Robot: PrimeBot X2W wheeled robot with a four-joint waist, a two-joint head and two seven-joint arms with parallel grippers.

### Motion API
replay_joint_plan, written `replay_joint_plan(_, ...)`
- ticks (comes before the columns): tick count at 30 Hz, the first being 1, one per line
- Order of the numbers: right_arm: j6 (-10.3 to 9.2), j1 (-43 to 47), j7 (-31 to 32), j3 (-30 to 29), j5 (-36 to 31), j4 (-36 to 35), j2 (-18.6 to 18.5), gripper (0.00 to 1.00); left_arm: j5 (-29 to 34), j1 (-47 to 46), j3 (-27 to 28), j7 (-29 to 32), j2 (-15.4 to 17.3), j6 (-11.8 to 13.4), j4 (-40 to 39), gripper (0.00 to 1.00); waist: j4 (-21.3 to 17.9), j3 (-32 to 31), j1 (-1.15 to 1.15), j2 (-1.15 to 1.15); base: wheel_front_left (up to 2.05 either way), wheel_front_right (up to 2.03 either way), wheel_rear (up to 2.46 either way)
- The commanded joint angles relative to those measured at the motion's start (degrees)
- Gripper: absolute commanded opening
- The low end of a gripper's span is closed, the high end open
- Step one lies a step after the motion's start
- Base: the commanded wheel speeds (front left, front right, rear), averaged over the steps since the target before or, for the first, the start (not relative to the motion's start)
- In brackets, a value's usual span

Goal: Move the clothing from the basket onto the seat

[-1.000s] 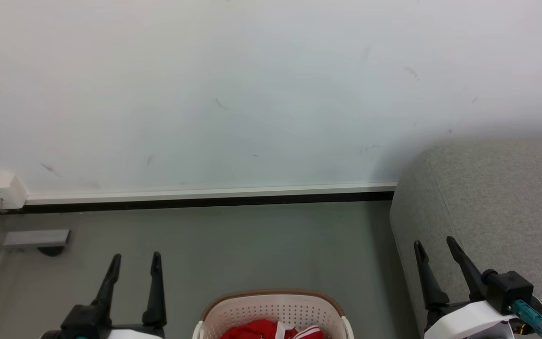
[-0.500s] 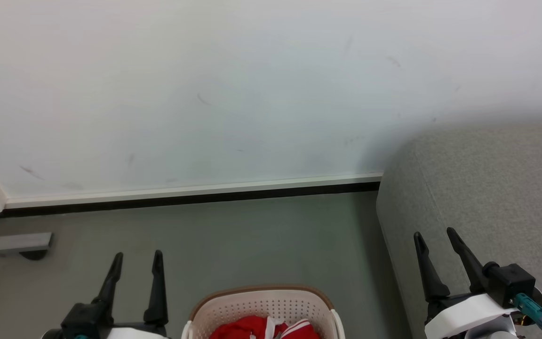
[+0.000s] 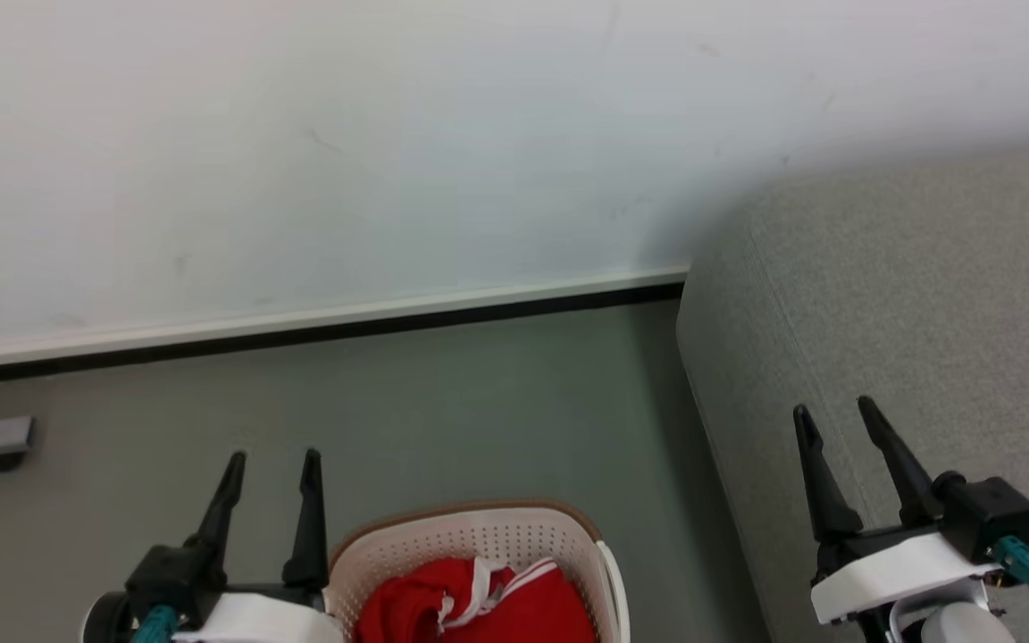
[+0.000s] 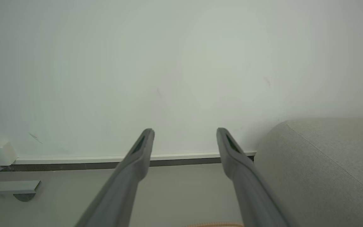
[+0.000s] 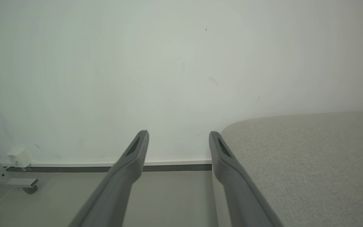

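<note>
Left gripper [image 3: 274, 457] and right gripper [image 3: 833, 406] gape empty. Clothing [image 3: 514, 612] in basket [image 3: 479, 538] looks soft, light; pinch its bunched fold.

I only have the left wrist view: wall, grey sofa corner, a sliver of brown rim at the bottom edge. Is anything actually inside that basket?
Observer: Yes. The head view shows bright red fabric clothing with white stripes bunched inside the cream-white perforated plastic basket.
Operator: Where does the basket sit relative to my left gripper?
Observer: Close on its right; the left gripper points past the basket's near-left rim, toward the wall.
Operator: And the right gripper?
Observer: The right gripper is open and empty, its fingers showing against the light grey upholstered sofa.
</note>
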Motion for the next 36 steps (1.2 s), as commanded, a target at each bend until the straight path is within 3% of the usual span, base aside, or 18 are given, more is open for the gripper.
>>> replay_joint_plan(1,-0.12,-0.90,-0.14,-0.18,0.16,-0.39,-0.25,1.00,0.04,-0.60,0.07,-0.02,0.33,-0.11,0.23,1.00,-0.79,1.38,0.00,0.00,0.00,0.00,0.00)
replay_joint_plan(21,-0.12,-5.68,-0.14,-4.13,0.01,-8.99,1.51,1.00,1.41,-12.14,1.64,-0.02,0.53,-2.95,9.35,1.00,-3.59,15.77,0.00,0.00,0.00,0.00,0.00)
replay_joint_plan(30,-0.12,-7.85,-0.14,-5.15,0.07,-11.27,2.33,1.00,0.53,-18.04,0.19,-0.02,1.28,-5.58,22.05,1.00,-5.60,20.39,0.00,0.00,0.00,0.00,0.00)
replay_joint_plan(36,-0.12,-9.13,-0.14,-5.31,0.21,-12.57,2.60,1.00,0.17,-23.78,-1.32,3.72,1.91,-6.48,33.14,1.00,-7.08,23.84,0.00,0.00,0.00,0.00,0.00)
